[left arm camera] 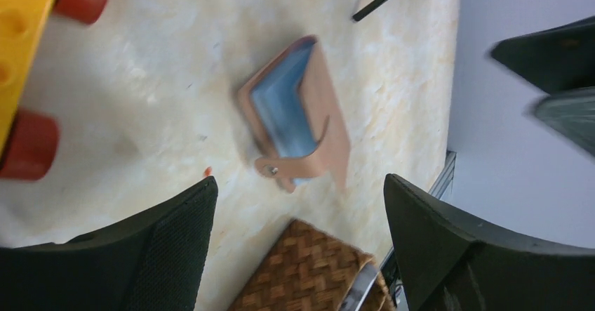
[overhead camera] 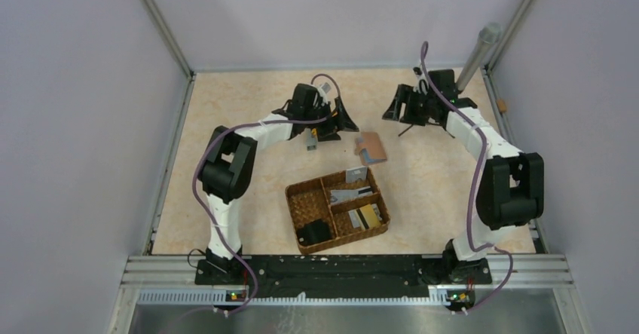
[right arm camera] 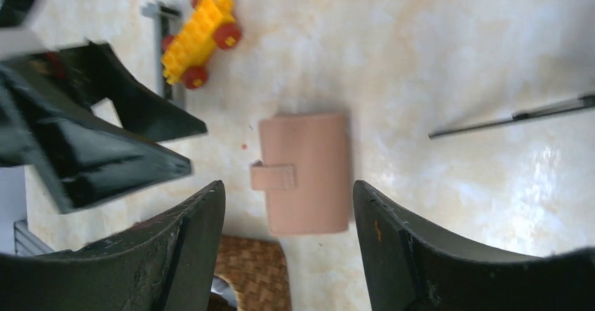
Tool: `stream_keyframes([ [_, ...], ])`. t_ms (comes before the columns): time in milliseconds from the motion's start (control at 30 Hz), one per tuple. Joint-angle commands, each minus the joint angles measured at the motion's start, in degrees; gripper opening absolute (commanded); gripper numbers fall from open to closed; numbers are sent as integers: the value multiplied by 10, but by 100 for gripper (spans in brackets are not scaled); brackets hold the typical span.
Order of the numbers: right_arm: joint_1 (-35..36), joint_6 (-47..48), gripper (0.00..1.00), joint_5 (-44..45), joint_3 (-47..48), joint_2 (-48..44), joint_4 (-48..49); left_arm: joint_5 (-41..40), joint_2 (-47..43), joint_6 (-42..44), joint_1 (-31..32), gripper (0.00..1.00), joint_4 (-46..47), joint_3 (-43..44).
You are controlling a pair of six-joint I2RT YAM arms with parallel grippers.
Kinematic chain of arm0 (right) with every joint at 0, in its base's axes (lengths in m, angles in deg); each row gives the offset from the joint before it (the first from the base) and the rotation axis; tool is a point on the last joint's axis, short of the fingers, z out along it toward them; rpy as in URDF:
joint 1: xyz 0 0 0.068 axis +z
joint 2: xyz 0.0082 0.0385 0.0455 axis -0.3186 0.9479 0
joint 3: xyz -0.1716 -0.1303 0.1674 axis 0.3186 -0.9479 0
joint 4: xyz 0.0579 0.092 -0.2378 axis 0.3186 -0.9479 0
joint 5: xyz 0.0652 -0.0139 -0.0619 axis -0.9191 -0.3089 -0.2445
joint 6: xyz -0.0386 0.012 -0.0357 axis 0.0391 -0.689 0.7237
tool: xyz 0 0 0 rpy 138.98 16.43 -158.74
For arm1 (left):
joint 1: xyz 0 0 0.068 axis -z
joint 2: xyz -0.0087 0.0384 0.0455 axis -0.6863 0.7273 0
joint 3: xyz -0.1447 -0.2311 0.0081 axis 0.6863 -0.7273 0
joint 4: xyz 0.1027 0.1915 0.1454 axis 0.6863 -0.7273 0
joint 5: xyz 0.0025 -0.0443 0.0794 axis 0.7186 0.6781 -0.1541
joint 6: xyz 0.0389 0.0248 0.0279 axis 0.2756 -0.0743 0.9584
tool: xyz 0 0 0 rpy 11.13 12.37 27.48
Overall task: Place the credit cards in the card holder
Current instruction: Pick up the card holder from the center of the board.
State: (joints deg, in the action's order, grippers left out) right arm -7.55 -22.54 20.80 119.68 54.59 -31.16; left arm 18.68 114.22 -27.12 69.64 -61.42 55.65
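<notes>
— So where's the holder (overhead camera: 371, 148)?
— Flat on the table beyond the basket (overhead camera: 309, 185), between both grippers, gaping slightly, blue showing.
— And the cards (overhead camera: 353, 195)?
— In the basket's compartments. Left gripper (overhead camera: 340, 121) and right gripper (overhead camera: 398, 108) hover spread wide and empty, probably flanking it to open it together.

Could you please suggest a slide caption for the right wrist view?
Open right gripper frames the brown card holder lying on the table, yellow toy car nearby.

Brown card holder (overhead camera: 371, 148) on table (overhead camera: 226, 123), blue inside showing; credit cards (overhead camera: 354, 195) in basket (overhead camera: 295, 202).
</notes>
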Motion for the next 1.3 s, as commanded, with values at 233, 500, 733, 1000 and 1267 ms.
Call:
stream_keyframes([
  [233,-48,3,62,-145,-105,64,88,-48,81,55,37,86,-72,146],
  [500,-61,-7,55,-161,-147,94,135,-49,122,74,46,73,-88,173],
  [733,-67,-16,48,-188,-168,124,176,-58,138,87,53,52,-108,173],
  [1000,-62,-71,40,-247,-199,146,258,-79,135,95,55,35,-116,137],
  [1267,-44,-110,34,-260,-210,160,303,-97,133,95,56,27,-118,119],
])
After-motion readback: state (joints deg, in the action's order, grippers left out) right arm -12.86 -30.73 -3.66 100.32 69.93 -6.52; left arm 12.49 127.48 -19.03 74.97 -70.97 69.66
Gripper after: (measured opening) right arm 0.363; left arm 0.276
